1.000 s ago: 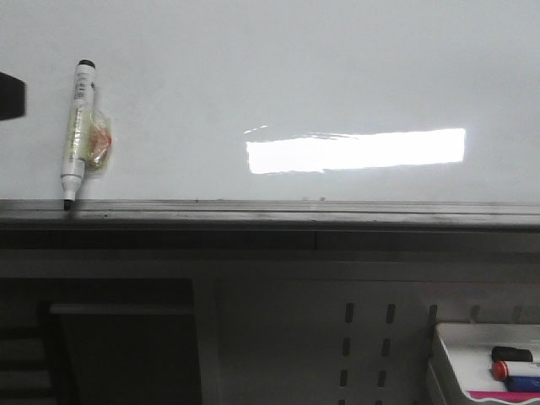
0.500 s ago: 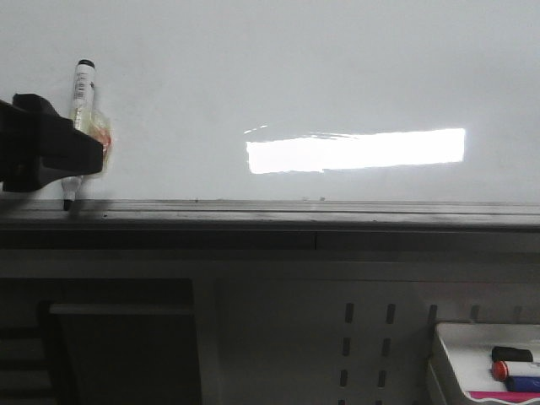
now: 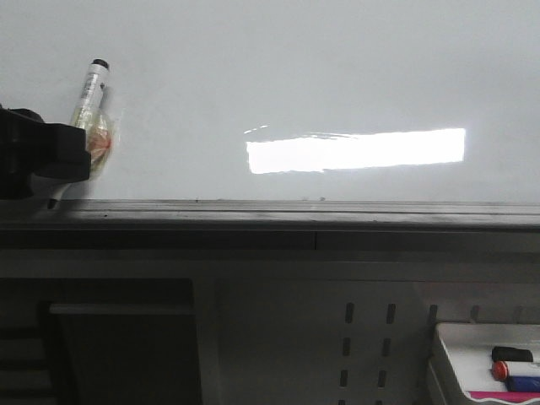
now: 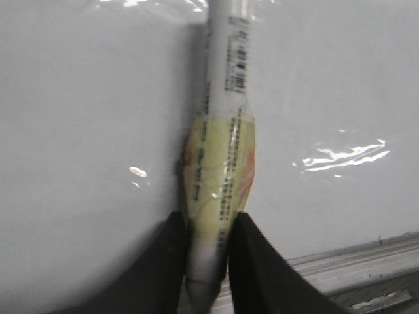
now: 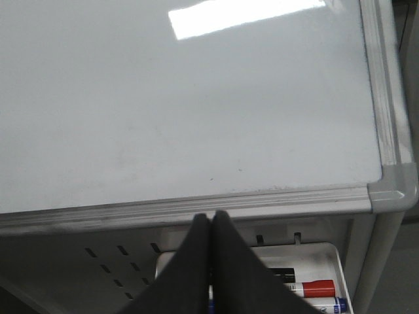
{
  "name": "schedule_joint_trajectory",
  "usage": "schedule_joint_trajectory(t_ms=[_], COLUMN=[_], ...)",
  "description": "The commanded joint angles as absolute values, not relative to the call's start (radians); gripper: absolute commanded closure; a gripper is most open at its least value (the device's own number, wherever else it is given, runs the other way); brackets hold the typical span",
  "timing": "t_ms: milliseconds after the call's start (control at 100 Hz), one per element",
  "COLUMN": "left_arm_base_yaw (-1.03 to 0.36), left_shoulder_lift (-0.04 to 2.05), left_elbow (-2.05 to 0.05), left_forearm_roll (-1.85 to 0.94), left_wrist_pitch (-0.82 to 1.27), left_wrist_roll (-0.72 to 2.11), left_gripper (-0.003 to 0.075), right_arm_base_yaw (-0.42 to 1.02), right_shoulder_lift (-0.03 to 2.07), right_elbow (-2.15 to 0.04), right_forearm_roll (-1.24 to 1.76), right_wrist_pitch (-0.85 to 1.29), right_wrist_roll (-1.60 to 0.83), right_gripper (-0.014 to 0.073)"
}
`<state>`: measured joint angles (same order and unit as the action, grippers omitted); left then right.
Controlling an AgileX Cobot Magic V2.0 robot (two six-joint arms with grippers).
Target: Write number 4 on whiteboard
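- Gripping a white marker (image 3: 89, 114) low on its barrel, the left gripper (image 4: 208, 261) has its two dark fingers (image 4: 252, 261) pressed against either side of it, just below a yellowish wrap (image 4: 219, 186) of tape around the middle
- In the front view the marker leans with its black cap up and to the right, its tip down near the grey ledge (image 3: 278, 211) at the whiteboard's lower edge
- The whiteboard (image 3: 295, 76) is glossy and bare, with a bright strip of glare (image 3: 354, 150) on it; no stroke of the number 4 shows on it
- The right gripper (image 5: 211, 261) hangs just off the board's lower right corner, fingers pressed together on nothing
- Beneath it a white tray (image 5: 327, 258) holds red, blue and black markers (image 5: 314, 288)
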<state>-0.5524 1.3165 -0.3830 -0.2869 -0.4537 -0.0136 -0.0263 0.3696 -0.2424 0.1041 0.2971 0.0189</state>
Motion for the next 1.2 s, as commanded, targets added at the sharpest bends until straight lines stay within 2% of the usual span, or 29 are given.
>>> schedule_joint_trajectory(t_ms=[0, 260, 540, 740, 830, 880, 970, 1030, 1190], left_arm_base_yaw=[-0.559, -0.559, -0.561, -0.561, -0.561, -0.561, -0.561, -0.561, -0.561], left_shoulder_lift=[1.298, 1.296, 1.217, 1.114, 1.078, 1.065, 1.052, 1.052, 1.052], left_elbow=[-0.412, -0.412, -0.412, -0.394, -0.375, -0.363, -0.342, -0.336, -0.329], left_forearm_roll=[-0.293, -0.222, 0.204, 0.495, 0.586, 0.623, 0.669, 0.682, 0.684], left_wrist_pitch=[-0.535, -0.538, -0.489, -0.486, -0.509, -0.534, -0.589, -0.613, -0.643], left_wrist_roll=[-0.023, -0.023, -0.023, -0.023, -0.023, -0.023, -0.023, -0.023, -0.023], left_gripper=[0.0732, 0.0741, 0.0741, 0.0741, 0.0741, 0.0740, 0.0741, 0.0741, 0.0741], right_arm_base_yaw=[-0.025, 0.008, 0.249, 0.459, 0.558, 0.609, 0.689, 0.718, 0.788], right_shoulder_lift=[0.383, 0.383, 0.401, 0.543, 0.637, 0.687, 0.776, 0.825, 0.945], right_elbow=[-0.278, -0.285, -0.408, -0.514, -0.567, -0.598, -0.668, -0.713, -0.816], right_forearm_roll=[0.107, 0.107, 0.107, 0.114, 0.114, 0.114, 0.114, 0.114, 0.114], right_wrist_pitch=[0.228, 0.272, 0.366, 0.389, 0.385, 0.378, 0.376, 0.390, 0.388], right_wrist_roll=[0.018, 0.018, -0.069, -0.069, -0.069, -0.069, -0.069, -0.069, -0.091], right_gripper=[0.0659, 0.0659, 0.0658, 0.0652, 0.0565, 0.0466, 0.0239, 0.0158, 0.0165])
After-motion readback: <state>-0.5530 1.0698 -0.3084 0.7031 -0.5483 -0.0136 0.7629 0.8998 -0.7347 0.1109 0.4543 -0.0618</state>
